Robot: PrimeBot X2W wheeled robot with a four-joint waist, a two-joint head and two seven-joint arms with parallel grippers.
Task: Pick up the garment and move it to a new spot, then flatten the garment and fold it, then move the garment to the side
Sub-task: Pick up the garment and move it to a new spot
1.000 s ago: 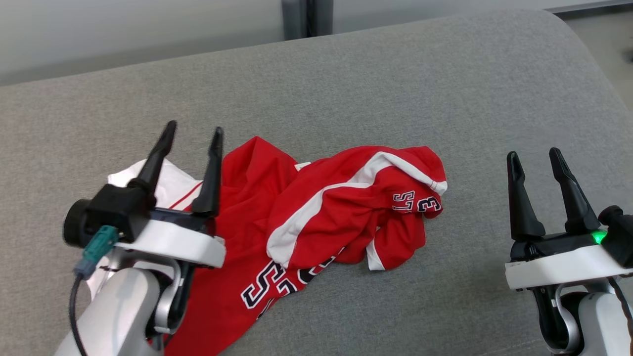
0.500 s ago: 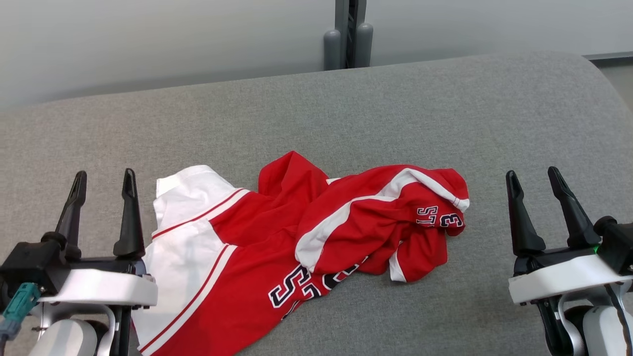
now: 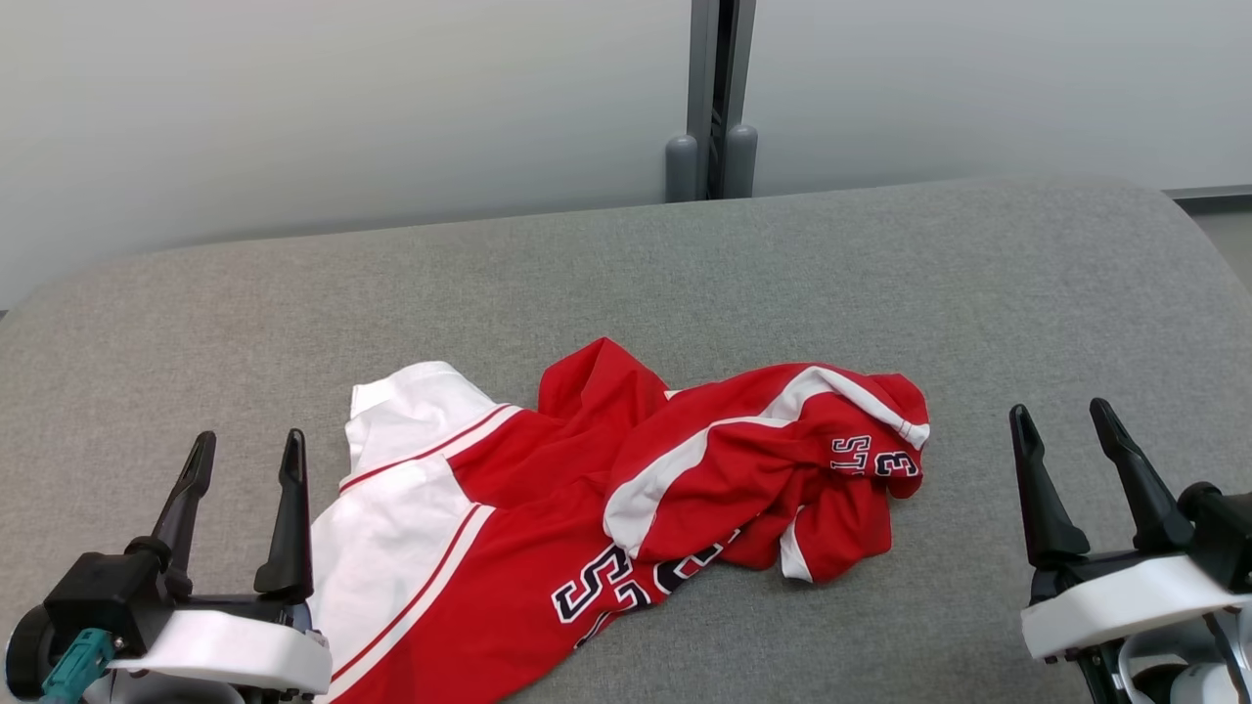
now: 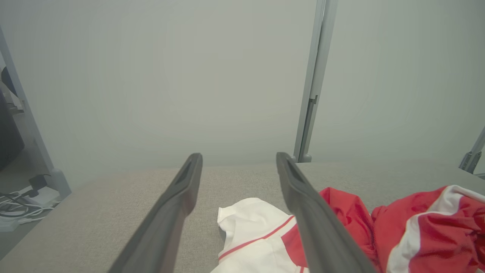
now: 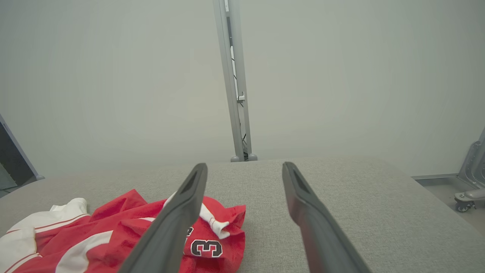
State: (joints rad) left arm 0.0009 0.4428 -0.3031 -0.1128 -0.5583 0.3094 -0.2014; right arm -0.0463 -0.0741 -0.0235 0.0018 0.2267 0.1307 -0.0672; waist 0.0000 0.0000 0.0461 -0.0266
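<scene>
Red-and-white jersey [image 3: 548, 489], print in dark characters edged white. On the lower red panel, head view, a large S [image 3: 585, 596]; the characters after it run under a fold and are unreadable. On the bunched right end, a 3 [image 5: 206, 248], plain in the right wrist view. Beside it small letters [image 3: 849, 453], turned sideways, seemingly "STS", uncertain.

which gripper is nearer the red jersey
Left. The left gripper sits right beside the white edge of the jersey; the right gripper stands off past its crumpled red end, bare grey cushion between.
</scene>
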